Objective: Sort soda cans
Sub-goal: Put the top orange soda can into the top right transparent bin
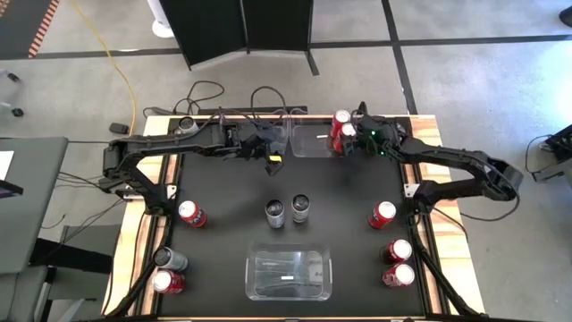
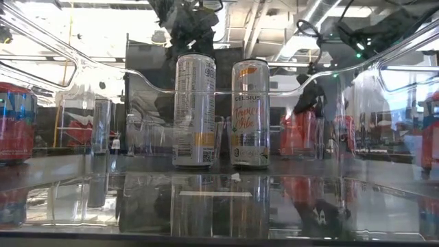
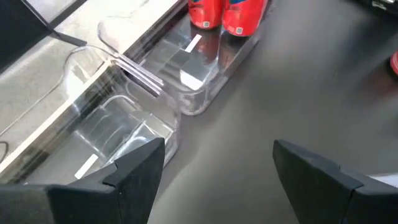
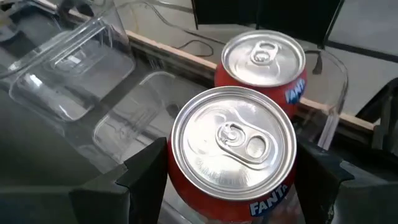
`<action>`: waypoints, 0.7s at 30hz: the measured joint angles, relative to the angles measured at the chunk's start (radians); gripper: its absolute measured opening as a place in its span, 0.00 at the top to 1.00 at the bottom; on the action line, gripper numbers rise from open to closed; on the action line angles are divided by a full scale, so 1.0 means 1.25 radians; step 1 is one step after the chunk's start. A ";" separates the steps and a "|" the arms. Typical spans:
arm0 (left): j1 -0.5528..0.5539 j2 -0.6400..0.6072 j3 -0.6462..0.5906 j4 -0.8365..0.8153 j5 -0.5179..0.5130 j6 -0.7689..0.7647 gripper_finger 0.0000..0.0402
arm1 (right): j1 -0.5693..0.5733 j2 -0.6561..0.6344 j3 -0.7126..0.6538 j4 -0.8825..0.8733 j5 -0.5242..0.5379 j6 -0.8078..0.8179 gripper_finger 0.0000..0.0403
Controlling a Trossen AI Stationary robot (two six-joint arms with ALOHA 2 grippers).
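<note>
My right gripper (image 4: 227,180) is clamped on a red silver-topped Fanta can (image 4: 233,146) inside the clear plastic bin (image 1: 308,143); my left gripper (image 3: 214,174) hovers empty, fingers apart.

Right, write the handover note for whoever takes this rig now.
Right gripper: around a red can in the far right bin, beside another red can already there; release not confirmed.
Left gripper: open, empty, by the far left bin.
Done: one red can binned.
Left: two silver cans mid-table, two grey cans and five red ones at the table's sides. Near bin empty.
</note>
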 joint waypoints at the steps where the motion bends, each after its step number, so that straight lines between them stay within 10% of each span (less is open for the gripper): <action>1: 0.002 0.000 0.000 -0.001 0.000 -0.001 0.27 | 0.000 0.006 0.000 -0.001 -0.001 0.000 0.30; 21: 0.023 0.000 0.000 0.028 0.000 -0.016 0.27 | 0.010 0.072 0.000 0.051 -0.022 -0.063 0.11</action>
